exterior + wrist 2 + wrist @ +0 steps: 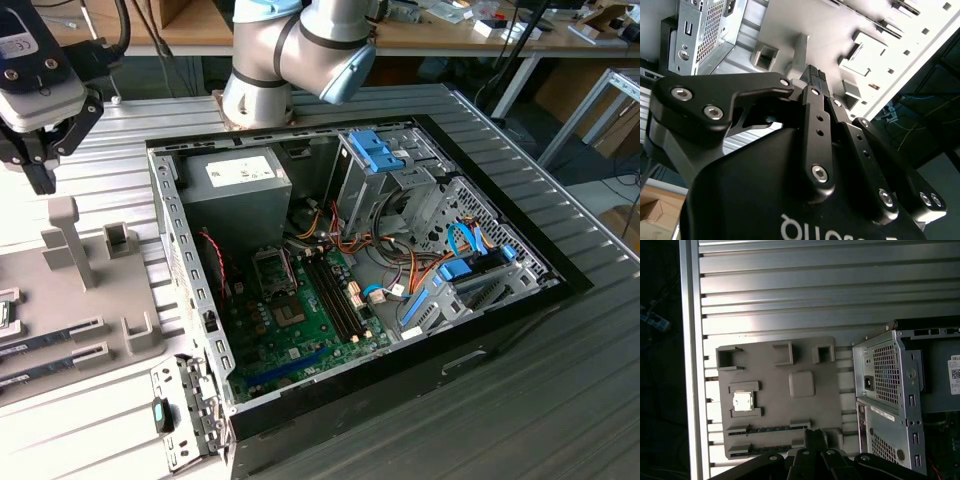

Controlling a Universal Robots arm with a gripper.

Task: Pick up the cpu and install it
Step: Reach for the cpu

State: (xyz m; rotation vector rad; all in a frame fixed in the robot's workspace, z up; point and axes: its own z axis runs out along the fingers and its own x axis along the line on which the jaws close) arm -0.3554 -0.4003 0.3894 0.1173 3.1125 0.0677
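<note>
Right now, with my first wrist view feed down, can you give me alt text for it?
The cpu sits untouched in a square holder on a grey parts tray, and the closed, empty pincer hangs clear of it. Two memory sticks lie slotted in the same tray, which rests on a ribbed metal table beside a computer case.

A grey tray [805, 360] lies on a ribbed metal table [815, 290]. The cpu [742, 401], silver-topped, sits flat in a square pocket of the tray. Beside that pocket is a raised square pad [801, 384], and just past the cpu two long slots hold dark memory sticks [765, 429]. The gripper [815, 434] hangs over the tray's edge near those slots, fingertips together, apart from the cpu. A computer case [890, 390] stands next to the tray, showing its vented metal back.
</note>
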